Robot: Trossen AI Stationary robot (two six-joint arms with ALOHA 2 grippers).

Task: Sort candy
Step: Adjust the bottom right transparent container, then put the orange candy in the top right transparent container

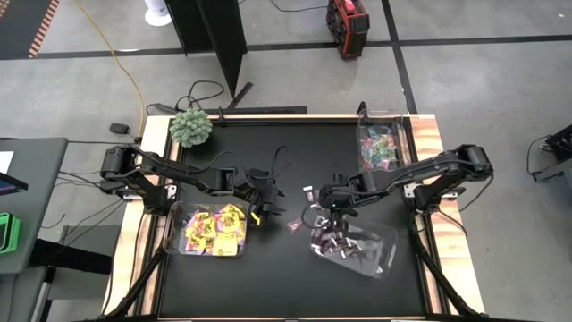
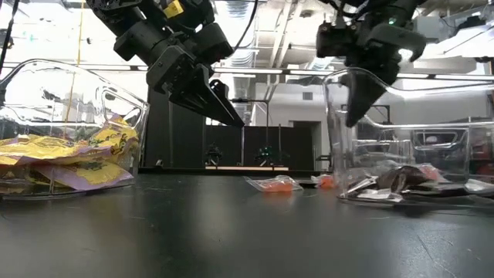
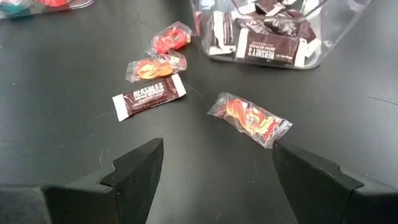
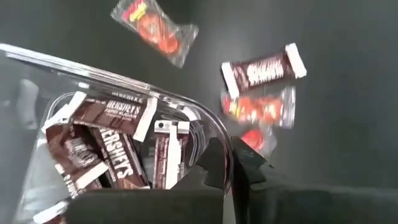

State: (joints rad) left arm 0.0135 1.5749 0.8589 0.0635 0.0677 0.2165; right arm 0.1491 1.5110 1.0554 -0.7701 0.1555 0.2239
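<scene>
Spread wide and holding nothing, the left gripper [image 3: 214, 171] is hovering above a loose brown bar [image 3: 149, 97] and three clear red-orange sweets [image 3: 250, 118]. Beside them, the right gripper [image 4: 231, 163] is pinching the rim of the brown-bar bin [image 1: 380, 241].

A robotics lab or workshop: a black table [image 1: 295, 152] with a wooden rim stands on grey concrete floor [image 1: 483, 80] marked with dark tape lines, cables [image 1: 121, 67] trailing, bright ceiling lights [image 2: 69, 31] and exposed ducting overhead.
</scene>
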